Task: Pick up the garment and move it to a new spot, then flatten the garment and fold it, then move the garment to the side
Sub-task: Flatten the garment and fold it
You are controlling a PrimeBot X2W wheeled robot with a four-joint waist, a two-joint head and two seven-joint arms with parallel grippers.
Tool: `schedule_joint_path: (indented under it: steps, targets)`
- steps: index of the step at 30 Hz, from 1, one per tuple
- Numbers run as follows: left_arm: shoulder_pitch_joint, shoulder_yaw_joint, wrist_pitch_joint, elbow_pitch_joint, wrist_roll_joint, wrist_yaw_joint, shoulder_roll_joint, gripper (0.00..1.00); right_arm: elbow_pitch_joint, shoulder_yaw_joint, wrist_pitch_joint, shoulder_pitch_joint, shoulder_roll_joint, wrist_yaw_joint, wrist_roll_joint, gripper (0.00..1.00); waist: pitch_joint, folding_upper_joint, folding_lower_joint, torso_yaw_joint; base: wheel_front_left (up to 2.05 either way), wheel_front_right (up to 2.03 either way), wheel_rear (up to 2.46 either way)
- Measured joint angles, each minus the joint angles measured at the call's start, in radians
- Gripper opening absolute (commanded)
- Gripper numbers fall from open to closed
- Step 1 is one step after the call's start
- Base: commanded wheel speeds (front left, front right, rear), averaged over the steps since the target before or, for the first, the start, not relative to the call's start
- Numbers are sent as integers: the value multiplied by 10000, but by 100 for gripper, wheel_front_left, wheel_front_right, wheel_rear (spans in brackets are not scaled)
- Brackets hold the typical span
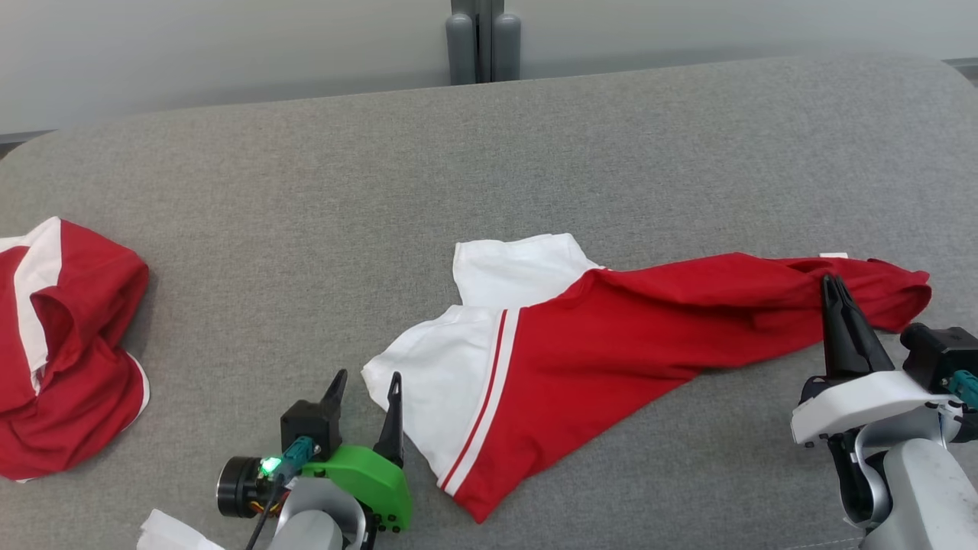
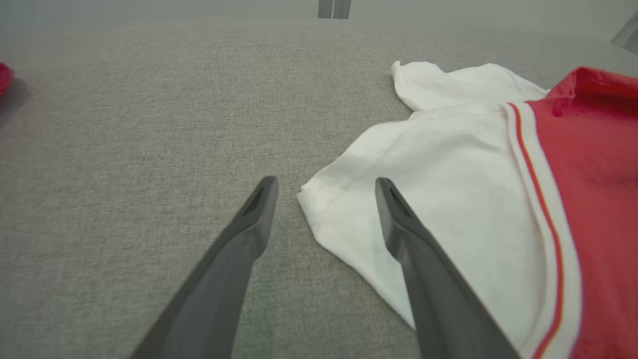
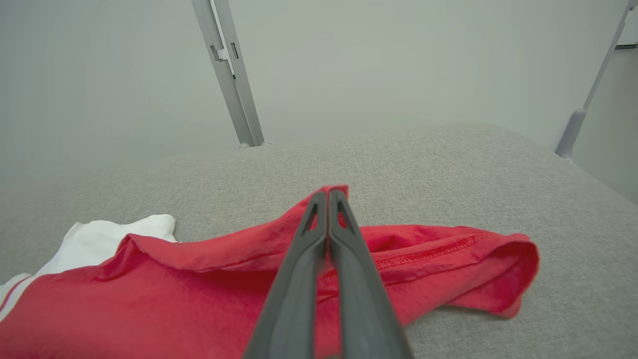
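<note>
Toward the far left of the gray tabletop lies a second red-and-white shirt, bunched up and well apart from the work. Nearer the middle, the left gripper hovers low with its fingers spread wide. The corner of a white sleeve sits between them, and they seem to touch nothing.

The garment stretches from that white sleeve at the center across to a red hem at the right. It lies partly flat and partly doubled over itself. At its right end the right gripper has its fingers pressed tight together on the upper edge of the red cloth, with a small peak of fabric pinched at their tips.

The shirt looks thin, light and limp, so it will likely sag and trail along the tabletop when lifted rather than hold any shape. The stitched hems and sleeve corners probably offer the firmest hold. A pinch there may catch only one layer, so holding it at both ends should spread it best.
</note>
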Motion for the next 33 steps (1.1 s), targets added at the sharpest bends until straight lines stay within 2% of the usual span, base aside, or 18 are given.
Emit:
schedule_joint_path:
  steps: [18,19,20,27,33]
  targets:
    - [-860,146,-4,1511,44,-42,0,100,-522,284,173,-213,107,0,-157,0,401,0,0,-345,0,0,0]
    - [-882,150,-4,1523,42,-104,0,29,-537,284,173,-217,107,0,-161,0,422,0,0,-355,0,0,0]
    - [-911,157,-4,1515,42,-165,0,0,-554,282,173,-228,107,0,-171,0,447,0,0,-363,0,0,0]
    - [-915,309,0,1064,182,-286,-2,0,-593,286,184,-293,63,0,-244,0,417,0,0,-311,0,0,0]
    - [-850,905,6,-798,491,-447,102,0,-920,589,67,-745,-311,0,-357,0,214,0,0,-218,0,0,0]
